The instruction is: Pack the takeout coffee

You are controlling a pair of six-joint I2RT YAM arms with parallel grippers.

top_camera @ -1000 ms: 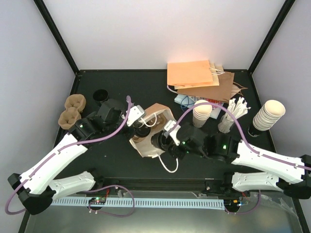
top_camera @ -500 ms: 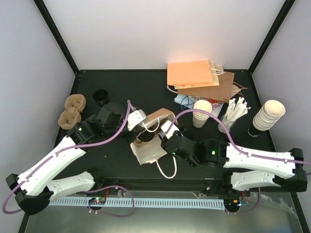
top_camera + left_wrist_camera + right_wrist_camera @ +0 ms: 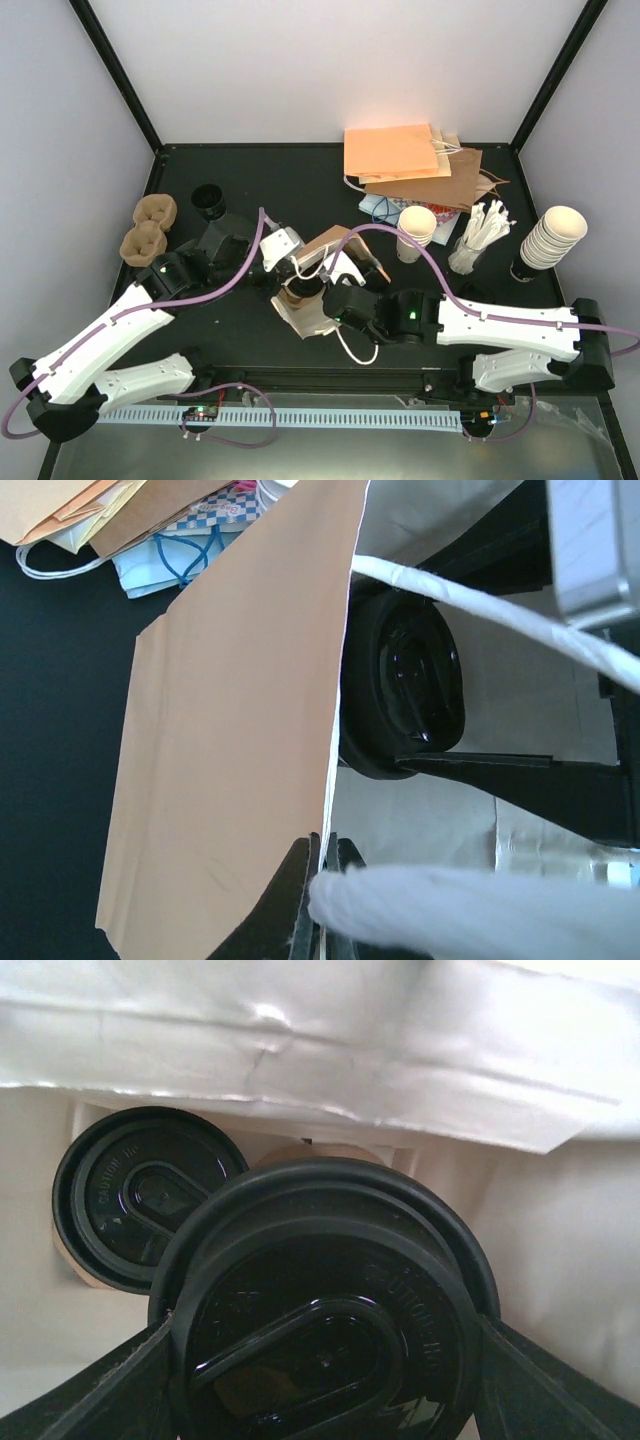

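locate the paper bag (image 3: 335,247) at the middle of the table (image 3: 260,185), brown outside, white inside. note the left jaws clenched flat on the upper edge of the bag wall, holding the mouth apart. note the right jaws spread wide and grasping one takeout coffee (image 3: 330,1310), one finger at either side of the cup, black lid facing the wrist camera. find this cup inside the bag mouth, just in front of a second lidded cup (image 3: 150,1195) already seated further in. treat the strip of brown between the two as unidentified; cannot tell whether carrier or bag. compare with one second ago: find the right arm (image 3: 500,322) reaching a little lower, wrist still over the bag opening. find the left arm (image 3: 110,330) and the bag little changed in place. read this as insertion under way, not finished: cup past the opening, not yet set down, not released. expect the remaining step to call for a short further move into the free place beside the seated cup, then release and a straight withdrawal. watch for lid-to-lid contact, for tipping on release, and for snagging on the white rope handle (image 3: 480,615) across the opening.
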